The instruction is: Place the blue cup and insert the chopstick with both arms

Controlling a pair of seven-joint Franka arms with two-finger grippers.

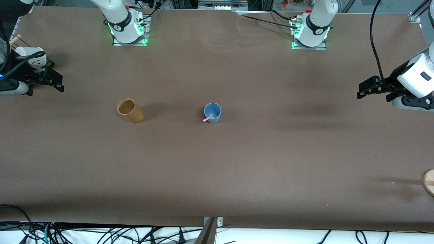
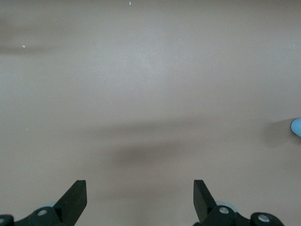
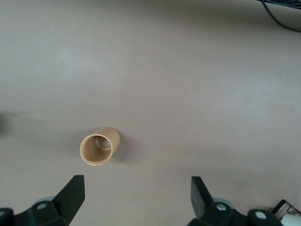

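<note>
Blue cup (image 1: 212, 112) stands upright on the brown desk (image 1: 237, 162), about mid-desk between the two arm bases and nearer the front camera than both; pink chopstick (image 1: 208, 118) sits inside it, leaning, its tip poking out over the rim on the side toward the front camera and the right arm's end. Orange-brown cup (image 1: 130, 110) stands upright too, well apart from the blue cup toward the right arm's end, about the same depth on the desk. Right gripper (image 1: 56, 83) hangs over the desk edge at the right arm's end, jaws released and spread wide with nothing between them; right wrist view shows both fingers (image 3: 70, 195) apart and the orange-brown cup (image 3: 99, 148) on bare desk below, mouth up, nothing inside. Left gripper (image 1: 368, 88) hangs over the left arm's end of the desk, jaws also released, wide gap, holding nothing; left wrist view shows fingers (image 2: 75, 200) apart over bare desk, with only a sliver of the blue cup (image 2: 296, 126) at the frame edge. A round wooden thing (image 1: 429, 182) is cut off at the desk's edge at the left arm's end, near the front camera; can't tell what it is
</note>
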